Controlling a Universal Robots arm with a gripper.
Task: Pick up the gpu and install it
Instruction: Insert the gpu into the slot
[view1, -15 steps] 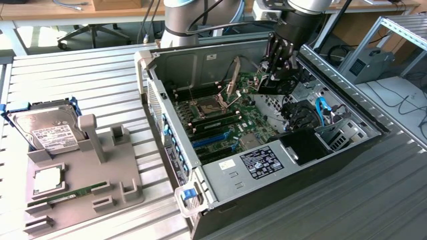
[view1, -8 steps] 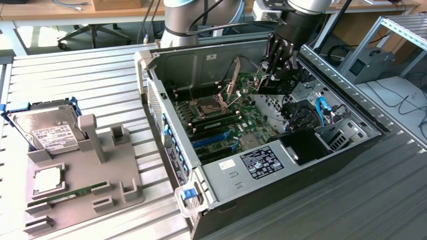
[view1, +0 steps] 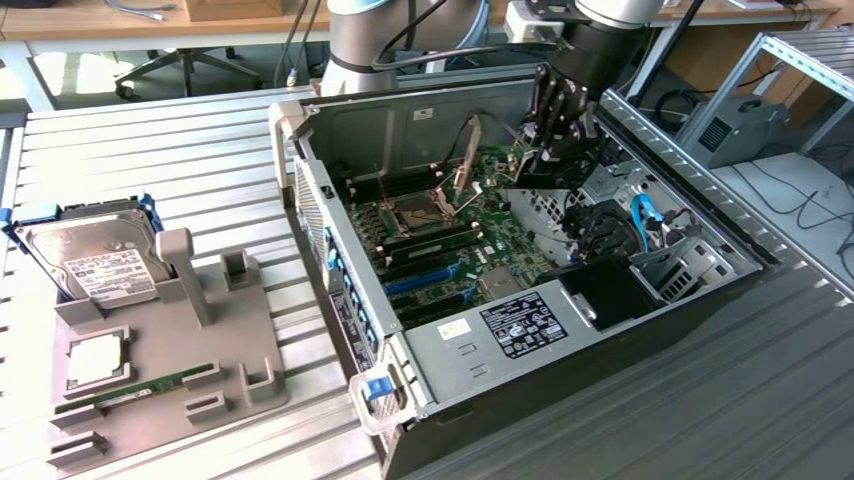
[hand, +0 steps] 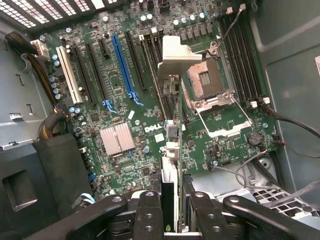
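- One arm is seen reaching into an open computer case (view1: 534, 330), which lies on its side on a slatted metal counter (view1: 174, 150).
- The fingers (hand: 150, 215) are closed on the gpu (hand: 170, 135), which is gripped by its dark end and seen edge-on in the wrist view.
- The card's silvery metal bracket (hand: 175, 55) is carried at the end away from the fingers.
- The gpu is held over the green motherboard (hand: 120, 100), and its line runs between the expansion slots and the open processor socket (hand: 205, 80).
- A long blue slot (hand: 122, 65) and a white slot (hand: 67, 72) are left unfilled on the board, with a small ribbed heat sink (hand: 117, 137) near them.
- Whether the card touches the board cannot be told.
- On the exterior view's left, well apart from the case, a grey holder (view1: 200, 400) is set on the counter.
- A silver hard drive (view1: 96, 262) with a white label is propped at the holder's far end, and a narrow green memory stick (view1: 154, 385) is laid in a groove nearer the front.
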